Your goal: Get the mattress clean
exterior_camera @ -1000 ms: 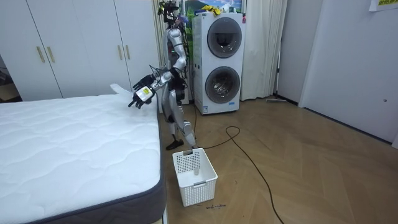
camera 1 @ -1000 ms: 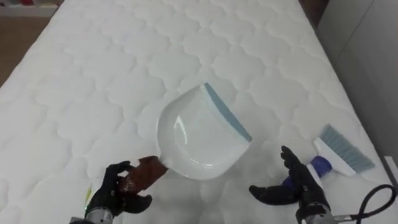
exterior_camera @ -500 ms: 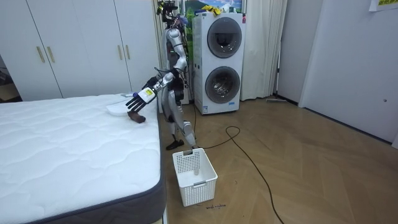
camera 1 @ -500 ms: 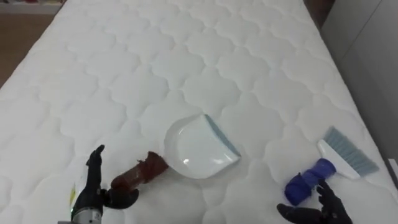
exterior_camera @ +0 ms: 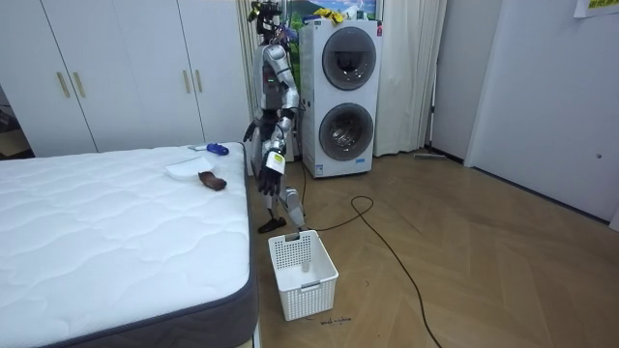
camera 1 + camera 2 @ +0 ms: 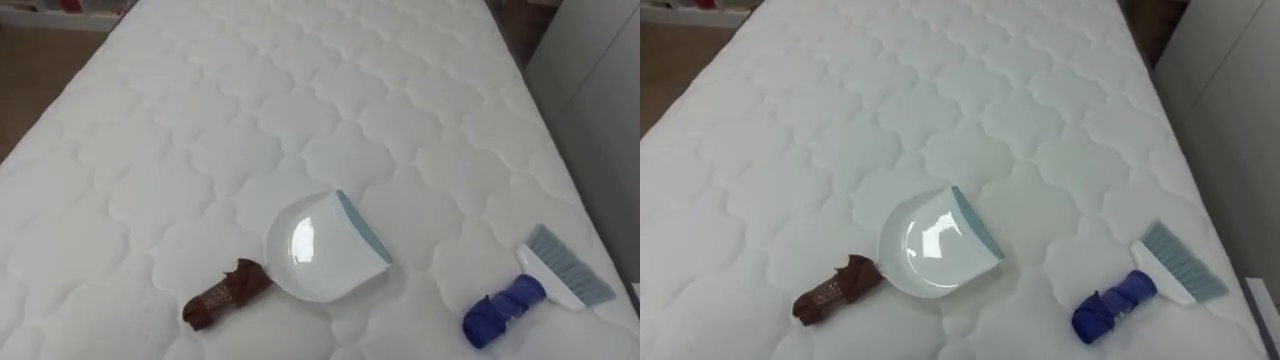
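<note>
Where robot stands, white brown-handled plastic dustpan (image 6: pixel 320 245) lies by edge of quilted white mattress (image 6: pixel 250 100), blue-handled brush (image 6: pixel 530 295) at right corner; hanging left hand (image 5: pixel 273 166) open.

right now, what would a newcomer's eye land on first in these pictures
A white dustpan with a brown handle lies low in the middle of the quilted white bed, with a blue-handled brush to its right near the bed's edge. In the room view the robot stands at the bed's corner beside stacked washing machines, a white basket on the floor nearby.
</note>
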You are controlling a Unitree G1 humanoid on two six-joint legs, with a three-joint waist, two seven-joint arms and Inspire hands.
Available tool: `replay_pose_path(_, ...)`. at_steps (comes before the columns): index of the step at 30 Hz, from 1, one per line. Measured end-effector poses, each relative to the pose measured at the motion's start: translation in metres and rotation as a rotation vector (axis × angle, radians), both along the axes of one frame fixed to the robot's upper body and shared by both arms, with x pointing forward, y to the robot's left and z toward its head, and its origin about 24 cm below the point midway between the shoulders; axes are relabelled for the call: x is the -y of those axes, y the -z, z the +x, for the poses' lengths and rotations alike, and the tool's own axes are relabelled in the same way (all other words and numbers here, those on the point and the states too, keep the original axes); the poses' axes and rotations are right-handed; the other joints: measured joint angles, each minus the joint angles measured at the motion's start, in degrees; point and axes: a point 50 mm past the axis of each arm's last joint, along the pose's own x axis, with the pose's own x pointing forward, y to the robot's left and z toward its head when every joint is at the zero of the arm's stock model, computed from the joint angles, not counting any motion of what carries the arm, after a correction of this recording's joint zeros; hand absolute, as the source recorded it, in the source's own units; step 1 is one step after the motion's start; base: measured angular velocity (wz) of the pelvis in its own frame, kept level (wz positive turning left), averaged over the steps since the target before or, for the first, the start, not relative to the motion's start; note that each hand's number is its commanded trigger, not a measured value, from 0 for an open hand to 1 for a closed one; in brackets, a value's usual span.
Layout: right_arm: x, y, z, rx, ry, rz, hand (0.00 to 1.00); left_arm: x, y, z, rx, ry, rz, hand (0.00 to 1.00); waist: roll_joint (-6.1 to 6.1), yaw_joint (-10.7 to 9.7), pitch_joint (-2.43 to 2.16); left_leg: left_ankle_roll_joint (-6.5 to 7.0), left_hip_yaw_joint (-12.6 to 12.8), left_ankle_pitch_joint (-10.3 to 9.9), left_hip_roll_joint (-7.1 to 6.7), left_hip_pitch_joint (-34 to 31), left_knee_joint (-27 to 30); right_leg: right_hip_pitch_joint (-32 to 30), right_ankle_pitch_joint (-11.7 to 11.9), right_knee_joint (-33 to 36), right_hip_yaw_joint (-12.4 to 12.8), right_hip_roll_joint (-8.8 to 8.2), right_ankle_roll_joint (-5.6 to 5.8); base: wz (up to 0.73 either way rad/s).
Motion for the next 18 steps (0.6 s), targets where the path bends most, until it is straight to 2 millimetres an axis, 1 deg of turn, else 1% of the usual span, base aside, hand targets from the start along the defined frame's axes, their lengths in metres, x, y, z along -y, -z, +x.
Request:
replay_pose_path(1,0.0,0.001,-0.004,-0.012,0.004,0.004,0.0,0.001,0.002,-0.005,-0.018,-0.011,-0.009,0.0,0.11,-0.1,-0.04,0.02,-0.2,0.0,-0.01,0.1,-0.3,0.0,0.0,0.0,0.0,0.0,0.02,0.14)
replay_pose_path(3,-0.006,0.006,-0.015,-0.059,-0.01,0.047,0.0,0.005,0.011,-0.021,-0.086,-0.039,-0.063,0.0,0.36,-0.4,-0.16,0.35,-0.6,-0.2,-0.01,0.1,-1.0,-0.2,0.0,0.3,-0.2,0.02,0.11,0.09)
replay_pose_path(5,-0.009,0.009,-0.02,-0.099,-0.047,0.072,0.0,0.01,0.016,-0.032,-0.132,-0.054,-0.107,0.0,0.38,-0.6,-0.21,0.44,-0.7,-0.3,-0.1,0.1,-1.0,-0.3,0.1,0.5,-0.5,-0.18,0.13,0.02)
replay_pose_path(6,-0.01,0.01,-0.021,-0.126,-0.084,0.085,0.0,0.012,0.019,-0.036,-0.16,-0.054,-0.138,0.0,0.39,-0.8,-0.23,0.48,-0.9,-0.3,-0.17,-0.1,-0.8,-0.2,0.1,0.5,-0.7,-0.33,0.14,0.05)
replay_pose_path(7,-0.011,0.01,-0.021,-0.139,-0.107,0.089,0.0,0.013,0.02,-0.038,-0.174,-0.053,-0.154,0.0,0.27,-1.0,-0.15,0.49,-0.9,-0.3,-0.19,-0.1,-0.8,-0.2,0.1,0.5,-0.8,-0.37,0.17,0.04)
replay_pose_path(8,-0.012,0.011,-0.018,-0.163,-0.168,0.09,0.0,0.016,0.023,-0.047,-0.215,-0.047,-0.183,0.0,0.27,-1.1,-0.15,0.49,-0.8,-0.3,-0.2,-0.1,-0.7,-0.2,0.2,0.4,-0.7,-0.39,0.18,0.0)
replay_pose_path(9,-0.012,0.011,-0.017,-0.178,-0.209,0.09,0.0,0.017,0.024,-0.05,-0.236,-0.039,-0.195,0.0,0.35,-1.1,-0.21,0.5,-0.7,-0.3,-0.2,-0.1,-0.7,-0.2,0.3,0.4,-0.7,-0.38,0.18,-0.05)
replay_pose_path(10,-0.014,0.012,-0.015,-0.212,-0.302,0.098,0.0,0.018,0.026,-0.052,-0.276,-0.008,-0.21,0.0,0.35,-1.2,-0.22,0.51,-0.6,-0.4,-0.18,0.0,-0.7,-0.2,0.4,0.3,-0.8,-0.39,0.14,-0.05)
replay_pose_path(13,-0.021,0.016,-0.014,-0.292,-0.473,0.141,0.0,0.021,0.028,-0.053,-0.358,0.102,-0.235,0.0,0.1,-0.9,-0.21,0.51,-0.5,-0.4,-0.16,0.1,-0.6,-0.1,0.4,0.3,-0.8,-0.38,0.11,-0.01)
replay_pose_path(16,-0.029,0.021,-0.013,-0.369,-0.605,0.191,0.0,0.023,0.03,-0.045,-0.408,0.183,-0.249,0.0,-0.36,-0.5,-0.14,0.52,-0.5,-0.4,-0.19,0.1,-0.5,-0.1,0.5,0.3,-0.7,-0.37,0.15,0.0)
replay_pose_path(18,-0.034,0.023,-0.011,-0.417,-0.683,0.21,0.0,0.028,0.033,-0.04,-0.44,0.238,-0.258,0.0,-0.47,-0.3,-0.13,0.55,-0.5,-0.4,-0.18,0.0,-0.5,0.1,0.5,0.1,-0.6,-0.35,0.21,0.0)
